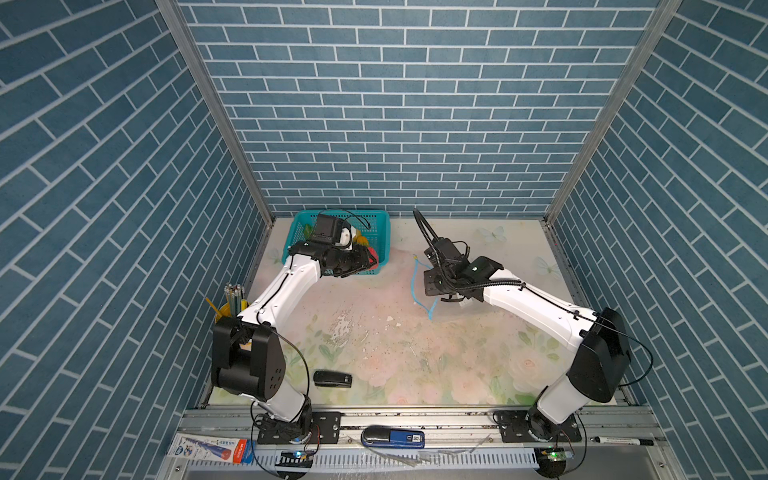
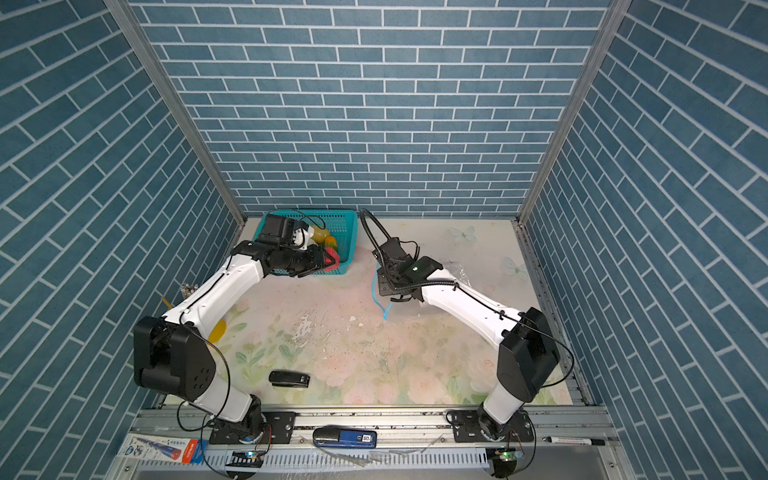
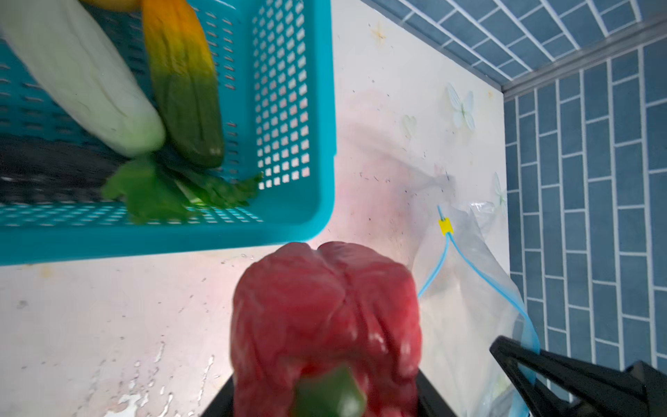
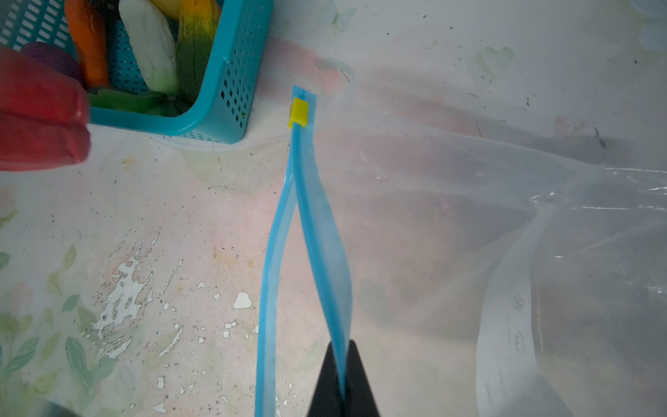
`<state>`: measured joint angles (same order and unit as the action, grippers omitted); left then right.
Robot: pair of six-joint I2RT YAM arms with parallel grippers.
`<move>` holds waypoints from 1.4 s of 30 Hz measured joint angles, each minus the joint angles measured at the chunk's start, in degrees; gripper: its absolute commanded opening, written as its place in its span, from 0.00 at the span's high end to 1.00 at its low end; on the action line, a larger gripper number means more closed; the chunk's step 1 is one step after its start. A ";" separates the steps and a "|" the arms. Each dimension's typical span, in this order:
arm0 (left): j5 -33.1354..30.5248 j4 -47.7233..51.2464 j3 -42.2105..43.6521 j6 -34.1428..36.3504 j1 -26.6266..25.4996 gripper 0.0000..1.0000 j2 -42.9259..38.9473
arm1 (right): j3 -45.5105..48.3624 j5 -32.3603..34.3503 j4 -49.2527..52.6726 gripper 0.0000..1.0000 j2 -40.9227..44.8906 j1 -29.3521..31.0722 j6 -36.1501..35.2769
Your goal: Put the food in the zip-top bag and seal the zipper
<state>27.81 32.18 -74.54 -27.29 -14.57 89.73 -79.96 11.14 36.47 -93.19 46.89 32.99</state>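
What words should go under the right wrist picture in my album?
Right gripper pinches one zipper lip, holding the zip-top bag open near the teal basket and a red toy pepper.

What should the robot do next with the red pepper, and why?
Probably carry the red pepper across toward the zip-top bag's mouth. The left tool grips it beside the basket, while the right tool pinches one blue zipper lip, holding the mouth open.
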 measured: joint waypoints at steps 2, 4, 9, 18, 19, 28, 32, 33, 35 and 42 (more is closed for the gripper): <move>1.22 -2.82 2.64 -1.01 -1.25 0.62 -1.18 | 0.02 -0.28 -0.48 1.00 0.00 -0.20 0.02; 2.80 -5.75 4.68 -2.16 -2.32 0.61 -2.27 | 0.09 -0.74 -1.20 1.00 0.00 -0.46 0.13; 5.99 -11.78 7.78 -4.13 -4.76 0.62 -5.11 | 0.68 -1.73 -3.02 1.00 0.00 -1.11 0.17; 10.10 -19.65 11.63 -6.27 -8.15 0.62 -6.78 | 1.22 -2.91 -4.83 1.00 0.04 -1.70 0.20; 10.51 -20.28 11.74 -6.49 -8.63 0.62 -6.56 | 1.36 -3.08 -5.07 1.00 0.11 -1.75 0.20; 12.87 -23.52 11.78 -6.56 -12.74 0.62 -3.54 | 2.73 -3.72 -6.58 1.00 1.29 -2.12 0.20; 13.40 -24.44 12.15 -6.60 -12.83 0.62 -2.14 | 4.13 -3.87 -7.56 1.00 2.40 -2.36 0.20; 13.42 -24.44 12.24 -6.62 -12.83 0.62 -1.97 | 4.52 -3.87 -7.74 1.00 2.71 -2.40 0.20; 13.44 -24.52 12.24 -6.58 -12.90 0.62 -1.68 | 5.38 -3.89 -8.33 1.00 3.43 -2.47 0.20; 13.33 -24.61 12.24 -6.34 -13.09 0.62 -0.11 | 6.75 -3.98 -9.73 1.00 5.18 -2.67 0.20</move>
<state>41.15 7.57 -62.30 -33.63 -27.66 89.62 -73.21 7.16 26.74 -88.01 44.23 33.19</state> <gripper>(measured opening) 0.572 0.040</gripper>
